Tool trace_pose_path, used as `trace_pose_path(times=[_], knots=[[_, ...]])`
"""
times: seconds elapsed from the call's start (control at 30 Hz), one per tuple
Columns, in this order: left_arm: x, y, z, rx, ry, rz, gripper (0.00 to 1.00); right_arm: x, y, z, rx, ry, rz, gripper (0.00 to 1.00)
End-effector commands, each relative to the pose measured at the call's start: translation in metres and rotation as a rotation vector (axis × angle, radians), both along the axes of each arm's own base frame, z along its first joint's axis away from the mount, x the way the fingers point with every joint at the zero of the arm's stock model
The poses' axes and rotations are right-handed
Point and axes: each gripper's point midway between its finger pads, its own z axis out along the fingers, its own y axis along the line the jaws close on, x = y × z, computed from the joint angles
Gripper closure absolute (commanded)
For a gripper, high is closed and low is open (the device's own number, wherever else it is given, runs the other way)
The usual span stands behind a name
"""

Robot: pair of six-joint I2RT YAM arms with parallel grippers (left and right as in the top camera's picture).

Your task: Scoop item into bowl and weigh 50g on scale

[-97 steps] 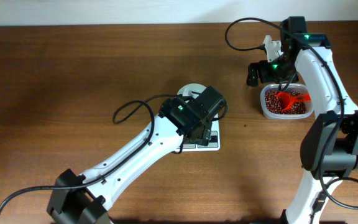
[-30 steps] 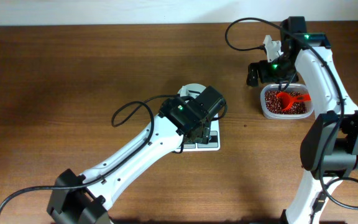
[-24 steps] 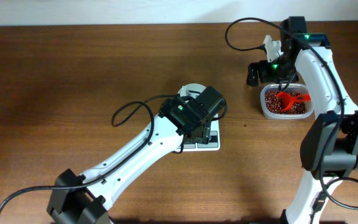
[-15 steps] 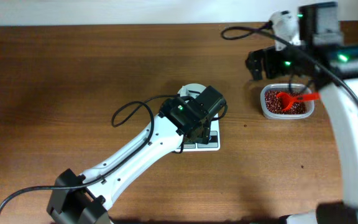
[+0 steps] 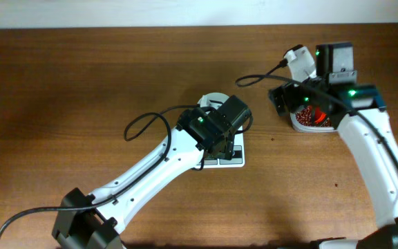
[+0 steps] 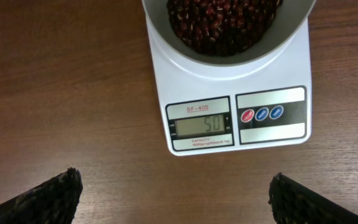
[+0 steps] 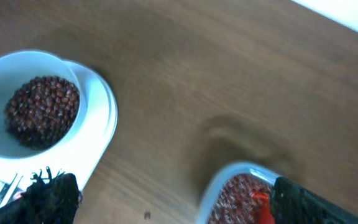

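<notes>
The white bowl (image 6: 225, 53) stands on the white scale (image 6: 272, 140) and holds dark red-brown beans (image 6: 222, 22). The scale display (image 6: 199, 126) reads 50. My left gripper (image 6: 176, 199) is open and empty, hovering over the wood just in front of the scale. In the overhead view it (image 5: 221, 140) covers most of the scale (image 5: 235, 160) and bowl (image 5: 209, 101). My right gripper (image 7: 179, 202) is open and empty, above the table between the bowl (image 7: 17, 74) and the tub. In the overhead view it (image 5: 287, 102) is at the tub's left edge.
A clear plastic tub (image 7: 225, 186) of beans with a red scoop (image 7: 263, 205) lying in it sits at the right; the right arm partly hides it in the overhead view (image 5: 314, 121). A single stray bean (image 7: 146, 215) lies on the wood. Cables trail from both arms.
My right arm has risen over the tub's far left edge, its wrist now facing the bowl. The left arm, scale and bowl have not moved.
</notes>
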Motion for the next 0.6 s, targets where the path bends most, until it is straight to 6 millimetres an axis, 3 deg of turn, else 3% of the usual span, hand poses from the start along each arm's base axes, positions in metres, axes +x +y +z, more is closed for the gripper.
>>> trace_pose_path(times=[0.0, 0.03, 0.2, 0.3, 0.5, 0.57], knots=[[0.002, 0.003, 0.001, 0.005, -0.012, 0.018, 0.01, -0.012, 0.006, -0.042, 0.052, 0.036, 0.007, 0.01], [0.002, 0.003, 0.001, 0.005, -0.012, 0.018, 0.01, -0.019, 0.005, -0.066, 0.069, 0.039, -0.016, 0.01], [0.002, 0.003, 0.001, 0.005, -0.012, 0.018, 0.01, -0.047, 0.001, -0.11, 0.095, 0.015, -0.051, 0.01], [0.002, 0.003, 0.001, 0.005, -0.012, 0.018, 0.01, -0.065, -0.007, -0.121, 0.097, -0.036, -0.073, 0.01], [0.002, 0.003, 0.001, 0.005, -0.012, 0.018, 0.01, -0.112, -0.061, -0.146, 0.193, -0.052, -0.344, 0.01], [0.002, 0.003, 0.001, 0.005, -0.012, 0.018, 0.01, -0.12, -0.063, -0.149, 0.224, -0.124, -0.37, 0.01]])
